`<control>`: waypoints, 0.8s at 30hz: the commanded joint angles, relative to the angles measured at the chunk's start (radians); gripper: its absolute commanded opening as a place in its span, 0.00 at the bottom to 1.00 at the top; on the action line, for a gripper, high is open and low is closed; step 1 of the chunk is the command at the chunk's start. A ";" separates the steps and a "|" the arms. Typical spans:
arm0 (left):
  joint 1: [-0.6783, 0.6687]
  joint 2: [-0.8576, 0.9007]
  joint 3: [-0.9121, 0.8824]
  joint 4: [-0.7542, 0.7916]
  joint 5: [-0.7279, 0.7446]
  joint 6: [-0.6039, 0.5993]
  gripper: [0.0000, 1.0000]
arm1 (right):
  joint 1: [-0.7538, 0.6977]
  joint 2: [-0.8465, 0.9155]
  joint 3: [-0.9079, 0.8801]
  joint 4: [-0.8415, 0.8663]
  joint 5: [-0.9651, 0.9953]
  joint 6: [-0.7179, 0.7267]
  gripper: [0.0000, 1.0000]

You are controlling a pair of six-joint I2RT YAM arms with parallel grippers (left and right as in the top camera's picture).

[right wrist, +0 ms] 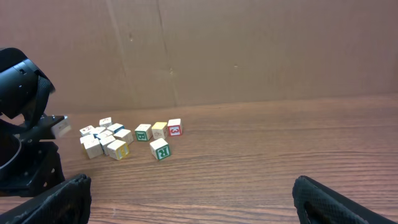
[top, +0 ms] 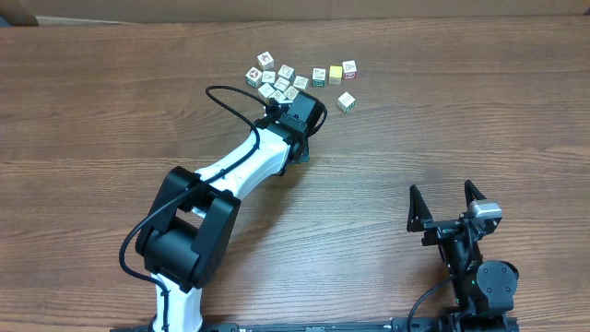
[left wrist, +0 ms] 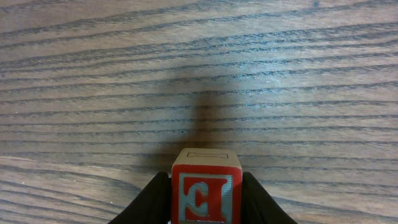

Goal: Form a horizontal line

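**Spotter:** What are you holding, and where is the line?

**Operator:** I am pinching a red-lettered cube (left wrist: pixel 206 186) in the left hand (left wrist: pixel 206 194). Its fingers (left wrist: pixel 149 200) are pressing on the cube's two sides at the bottom centre of the wrist view. I cannot tell whether the cube is resting on the tabletop (top: pixel 479 111) or hanging just off it. The row (top: pixel 336 73) is sitting in the upper centre of the overhead frame. It has three cubes side by side, with the red-faced one at the right end. The bunch (top: pixel 277 83) is lying just left of it, and my hand is hovering right below that bunch.

**Spotter:** And the other arm?

**Operator:** The right hand (top: pixel 443 201) is idling at the lower right with its fingers spread wide, holding nothing.

**Spotter:** How are you planning the placement?

**Operator:** I am about to let go of the cube right here. I am setting it down where it is, just below the bunch. A stray cube (top: pixel 346 101) is sitting just below the right end of the row. I am planning to open gently so the cube is not getting nudged.
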 commanded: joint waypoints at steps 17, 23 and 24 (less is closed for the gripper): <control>-0.007 0.019 -0.014 -0.019 0.070 0.008 0.33 | -0.006 -0.008 -0.010 0.003 0.009 -0.007 1.00; -0.007 0.019 -0.014 -0.023 0.053 0.000 0.34 | -0.006 -0.008 -0.010 0.003 0.009 -0.007 1.00; -0.007 0.019 -0.014 -0.027 0.043 -0.009 0.34 | -0.006 -0.008 -0.010 0.003 0.009 -0.007 1.00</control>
